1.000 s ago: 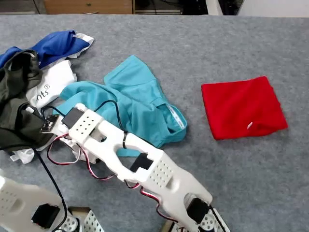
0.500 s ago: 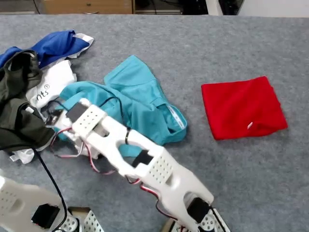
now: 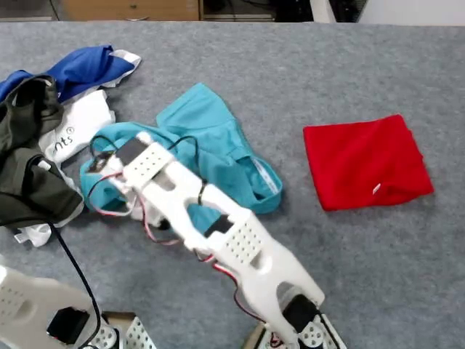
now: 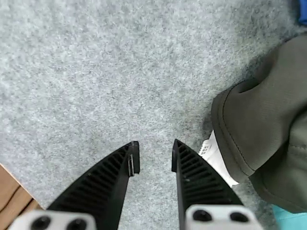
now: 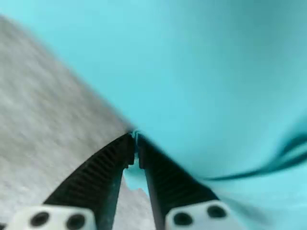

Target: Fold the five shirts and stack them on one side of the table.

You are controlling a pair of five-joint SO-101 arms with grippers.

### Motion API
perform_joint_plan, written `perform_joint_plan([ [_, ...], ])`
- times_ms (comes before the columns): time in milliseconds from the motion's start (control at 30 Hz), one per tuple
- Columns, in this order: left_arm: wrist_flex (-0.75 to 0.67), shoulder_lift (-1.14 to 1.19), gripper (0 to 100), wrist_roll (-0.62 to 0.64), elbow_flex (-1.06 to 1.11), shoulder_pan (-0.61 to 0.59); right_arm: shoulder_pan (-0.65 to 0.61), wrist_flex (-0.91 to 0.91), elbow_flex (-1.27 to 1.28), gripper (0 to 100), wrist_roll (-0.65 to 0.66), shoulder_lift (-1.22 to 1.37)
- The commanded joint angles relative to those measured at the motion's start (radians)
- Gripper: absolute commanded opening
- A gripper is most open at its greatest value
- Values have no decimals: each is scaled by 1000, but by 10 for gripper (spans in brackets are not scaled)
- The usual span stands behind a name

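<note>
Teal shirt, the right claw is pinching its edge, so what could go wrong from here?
The right claw holds only a thin edge of the teal shirt, so the cloth may slip out when pulled. The arm's loose wires hang right by the bunched fabric and could snag on it. The dark shirt lies close beside, so a drag might pull it along.
</note>
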Motion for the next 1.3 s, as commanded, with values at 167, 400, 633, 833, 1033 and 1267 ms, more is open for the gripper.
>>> perform_joint_plan([
  [167,46,-50,125,-21,-64,15,231,29,41,5,37,-530],
  [400,137,-50,125,-21,-106,170,585,-12,64,5,104,-926],
  [633,152,-50,125,-21,-37,410,949,-153,71,5,147,-921],
  [833,150,-50,125,-14,-11,629,1119,-224,71,5,147,-748],
  [1033,72,-39,126,183,-112,821,1135,-195,168,6,227,-568],
  [1267,-209,-33,126,359,-106,1111,1133,-285,348,6,250,-541],
])
